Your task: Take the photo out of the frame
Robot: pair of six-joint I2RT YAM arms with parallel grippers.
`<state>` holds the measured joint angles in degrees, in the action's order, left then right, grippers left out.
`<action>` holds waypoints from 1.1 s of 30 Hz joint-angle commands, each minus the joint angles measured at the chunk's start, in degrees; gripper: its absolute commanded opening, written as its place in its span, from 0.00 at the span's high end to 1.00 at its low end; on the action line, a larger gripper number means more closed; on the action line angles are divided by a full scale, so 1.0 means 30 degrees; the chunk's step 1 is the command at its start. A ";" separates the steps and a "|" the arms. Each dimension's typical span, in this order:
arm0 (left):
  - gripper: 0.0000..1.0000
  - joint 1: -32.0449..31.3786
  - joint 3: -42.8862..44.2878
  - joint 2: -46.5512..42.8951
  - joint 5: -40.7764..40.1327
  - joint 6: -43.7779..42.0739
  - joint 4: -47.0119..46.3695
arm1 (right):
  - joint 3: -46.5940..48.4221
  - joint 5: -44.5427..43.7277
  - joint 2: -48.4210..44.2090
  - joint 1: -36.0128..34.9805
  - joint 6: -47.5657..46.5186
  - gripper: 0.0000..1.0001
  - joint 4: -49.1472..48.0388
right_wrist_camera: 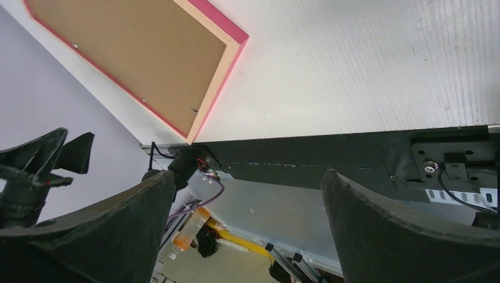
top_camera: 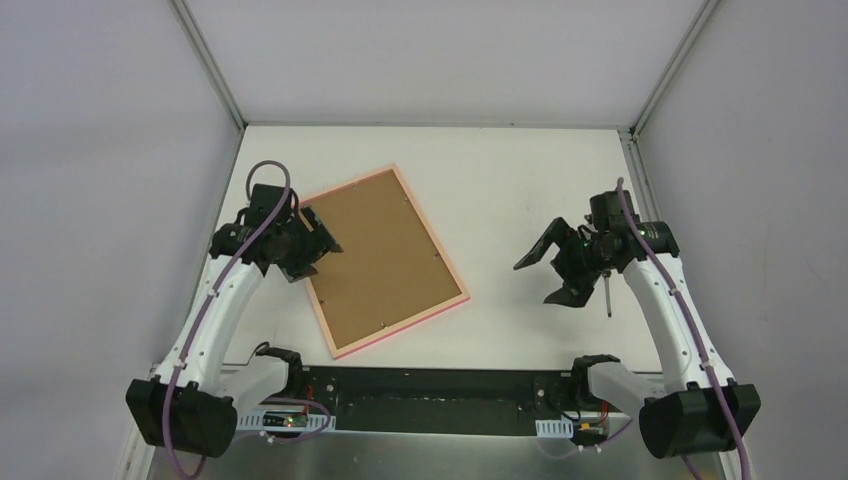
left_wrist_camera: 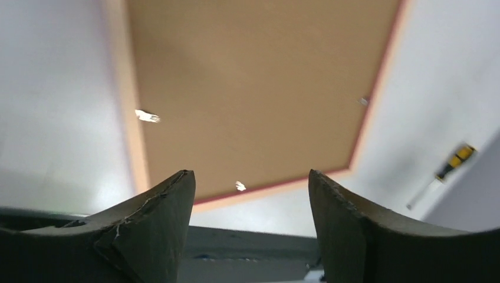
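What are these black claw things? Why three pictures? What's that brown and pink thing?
These are two robot arms, each ending in a two-finger claw called a gripper. One picture comes from a camera above the white table. The other two come from small cameras on the wrists, so each claw's dark fingers look huge. On the table lies a thin bright-pink picture frame, face down, so only its brown backing board shows; the photo cannot be seen. A small screwdriver with a yellow and black handle lies nearby. The left gripper hovers at the frame's edge, the right gripper off to the side. Both are open and hold nothing.
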<state>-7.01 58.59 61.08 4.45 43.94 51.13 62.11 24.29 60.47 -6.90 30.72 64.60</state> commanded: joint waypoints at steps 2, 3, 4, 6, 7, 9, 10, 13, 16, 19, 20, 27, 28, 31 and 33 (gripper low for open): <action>0.19 -0.3050 -0.1493 -0.2109 0.4021 0.1784 -0.3088 | -0.1341 -0.0416 0.0789 -0.0978 -0.0117 0.01 -0.1134; 0.16 -0.4135 -0.1740 -0.2496 0.3593 0.2205 -0.3303 | -0.1766 -0.0363 0.0769 -0.0986 0.0089 0.01 -0.1595; 0.15 -0.5069 -0.2082 -0.2845 0.3220 0.2722 -0.3568 | -0.2112 -0.0499 0.0752 -0.0968 0.0276 0.01 -0.2100; 0.12 -0.6814 -0.2917 -0.3542 0.2597 0.3663 -0.4367 | -0.2724 -0.1312 0.0845 -0.0808 0.0647 0.02 -0.2898; 0.11 -0.7502 -0.3284 -0.3715 0.2356 0.4040 -0.4767 | -0.2917 -0.1639 0.0926 -0.0551 0.0756 0.03 -0.3313; 0.11 -0.8575 -0.3631 -0.3762 0.2169 0.4537 -0.5326 | -0.3176 -0.2253 0.1373 0.0592 0.0943 0.03 -0.3757; 0.10 -0.8818 -0.3578 -0.3615 0.2259 0.4537 -0.5487 | -0.3295 -0.2457 0.1670 0.1404 0.1085 0.03 -0.3985; 0.10 -0.9265 -0.2362 -0.2705 0.2710 0.3409 -0.5564 | -0.3644 -0.3024 0.2811 0.3764 0.1367 0.04 -0.4976; 0.10 -0.9326 -0.1154 -0.1841 0.3017 0.1961 -0.5560 | -0.3013 -0.5060 0.4054 0.5253 0.1409 0.04 -0.5538; 0.10 -0.9325 0.0044 -0.0644 0.3441 0.0701 -0.5560 | -0.1618 -0.7759 0.5453 0.6207 0.1154 0.04 -0.5634; 0.11 -0.9325 0.0547 -0.0156 0.3813 0.0054 -0.5538 | -0.1138 -0.8858 0.5886 0.6464 0.1006 0.04 -0.5772; 0.09 -0.9298 0.3502 0.2866 0.6118 -0.4066 -0.4912 | 0.2879 -1.3271 1.0175 0.6938 -0.1418 0.03 -0.6736; 0.09 -0.9296 0.3832 0.3136 0.6242 -0.4686 -0.4677 | 0.3387 -1.3740 1.0772 0.6995 -0.1938 0.03 -0.6723; 0.08 -0.9238 0.4918 0.3816 0.6415 -0.6745 -0.3796 | 0.4373 -1.4668 1.2006 0.7095 -0.3184 0.04 -0.6696; 0.08 -0.9181 0.5391 0.4137 0.6319 -0.7878 -0.3201 | 0.4241 -1.3869 1.2349 0.7230 -0.4220 0.05 -0.7599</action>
<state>-34.52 70.30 72.60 21.12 31.05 37.52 73.10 -13.80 95.70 13.96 25.47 43.86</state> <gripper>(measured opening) 0.916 0.959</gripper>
